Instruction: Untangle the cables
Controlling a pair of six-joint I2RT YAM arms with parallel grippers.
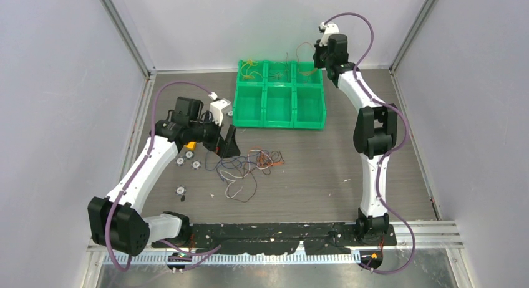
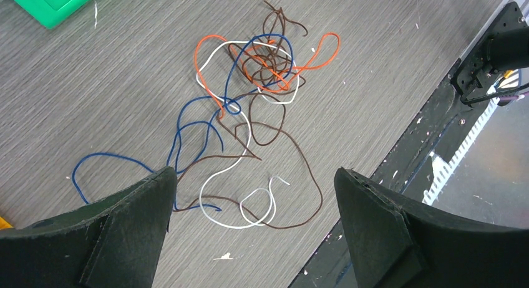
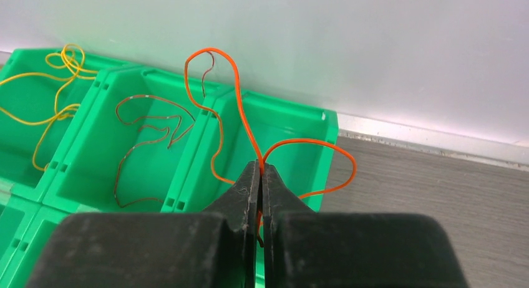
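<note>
The right gripper (image 3: 261,169) was clenched on an orange wire (image 3: 240,107) over the green tray's (image 3: 327,120) end bin. A yellow wire (image 3: 56,107) and a brown wire (image 3: 150,126) lay in the neighbouring bins. The left gripper (image 2: 254,174) hung spread wide over the tangle of cables (image 2: 262,70) on the table (image 2: 93,101), with small round parts (image 1: 181,189) lying near it.

Legible text, labels, brands, numbers, signs: none found on the green bin tray (image 1: 279,123), the cables (image 2: 267,65) or the table (image 1: 324,169) in any view.
</note>
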